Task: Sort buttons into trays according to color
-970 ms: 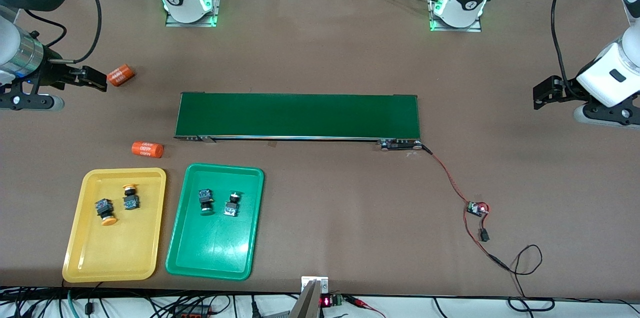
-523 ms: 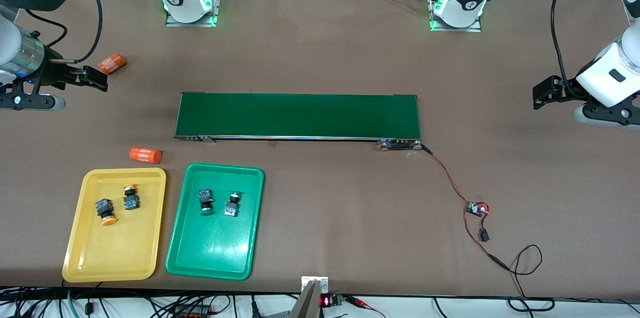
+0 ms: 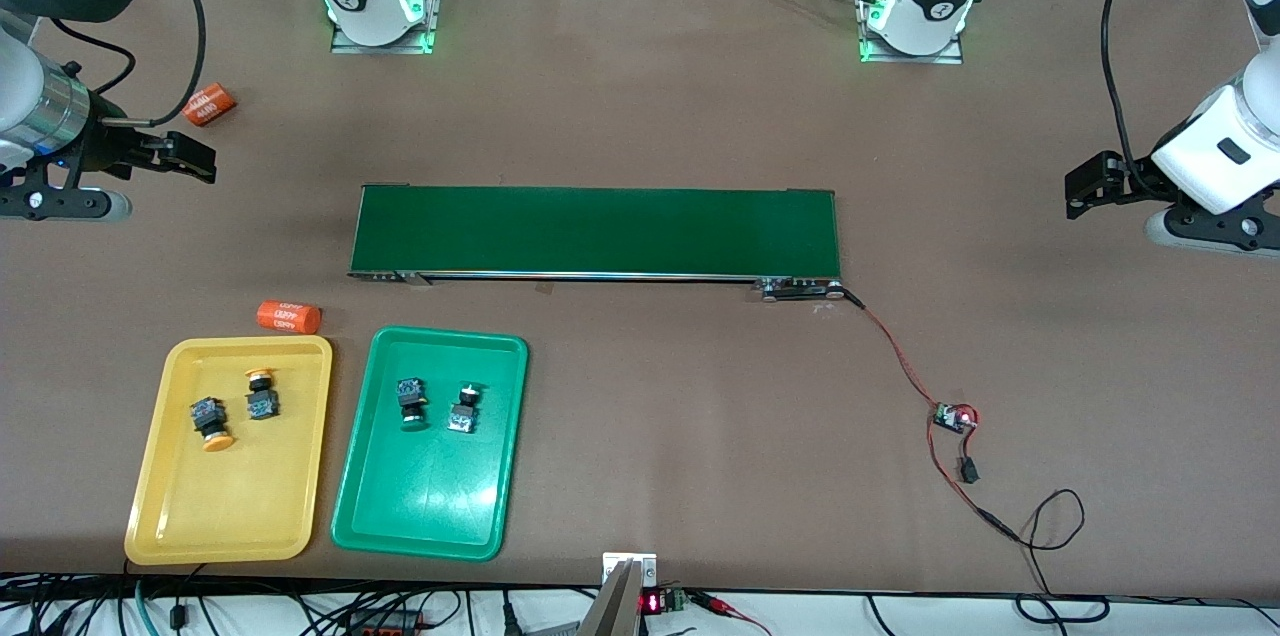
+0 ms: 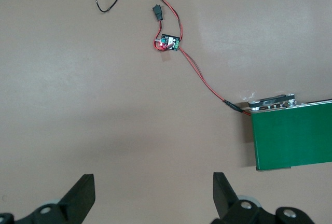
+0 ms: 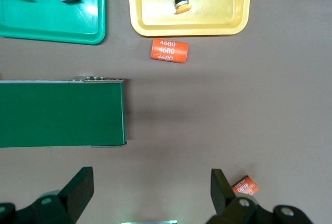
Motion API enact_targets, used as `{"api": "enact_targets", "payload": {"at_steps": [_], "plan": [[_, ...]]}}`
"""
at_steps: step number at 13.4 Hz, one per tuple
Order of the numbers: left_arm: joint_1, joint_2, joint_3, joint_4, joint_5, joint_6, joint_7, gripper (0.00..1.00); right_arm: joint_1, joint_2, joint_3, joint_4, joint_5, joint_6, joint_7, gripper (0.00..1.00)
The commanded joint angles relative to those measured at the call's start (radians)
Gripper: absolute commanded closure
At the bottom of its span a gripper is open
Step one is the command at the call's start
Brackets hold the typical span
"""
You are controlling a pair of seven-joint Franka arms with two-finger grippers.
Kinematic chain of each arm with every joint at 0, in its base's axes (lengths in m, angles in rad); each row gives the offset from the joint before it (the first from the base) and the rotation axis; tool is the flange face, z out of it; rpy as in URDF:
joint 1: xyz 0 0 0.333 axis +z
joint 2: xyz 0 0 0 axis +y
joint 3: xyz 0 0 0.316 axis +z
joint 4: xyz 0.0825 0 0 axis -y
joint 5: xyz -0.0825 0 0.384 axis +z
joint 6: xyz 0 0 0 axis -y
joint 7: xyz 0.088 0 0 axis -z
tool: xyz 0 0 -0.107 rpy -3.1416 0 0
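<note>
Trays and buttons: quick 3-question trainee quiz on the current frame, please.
1. True or false: each yellow button lies in the yellow tray.
2. How many buttons are in the green tray?
3. The right gripper is: A) shut on a button B) open, holding nothing C) inside a tray

Key: 1 true; 2 two; 3 B. The left gripper is likewise open, over bare table.

Open right hand (image 5: 150, 190) over bare table, orange cylinder (image 5: 169, 51) just beside the yellow tray (image 5: 190, 26).
</note>
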Motion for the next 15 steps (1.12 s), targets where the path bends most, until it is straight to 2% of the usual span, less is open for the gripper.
{"api": "enact_targets", "payload": {"at_steps": [1, 3, 7, 15], "plan": [[0.002, -0.006, -0.002, 0.003, -0.005, -0.002, 0.007, 0.0, 0.004, -0.012, -0.005, -0.004, 0.031, 0.0, 0.014, 0.0], [0.002, -0.006, -0.002, 0.003, -0.005, -0.002, 0.007, 0.0, 0.004, -0.011, -0.005, -0.003, 0.086, 0.017, 0.014, 0.0], [0.002, -0.006, -0.002, 0.003, -0.005, -0.002, 0.007, 0.0, 0.02, -0.008, -0.004, -0.003, 0.111, 0.034, 0.014, 0.0], [0.001, -0.005, -0.001, 0.003, -0.004, -0.002, 0.004, 0.0, 0.079, -0.008, -0.004, -0.003, 0.113, 0.04, 0.013, 0.0]]}}
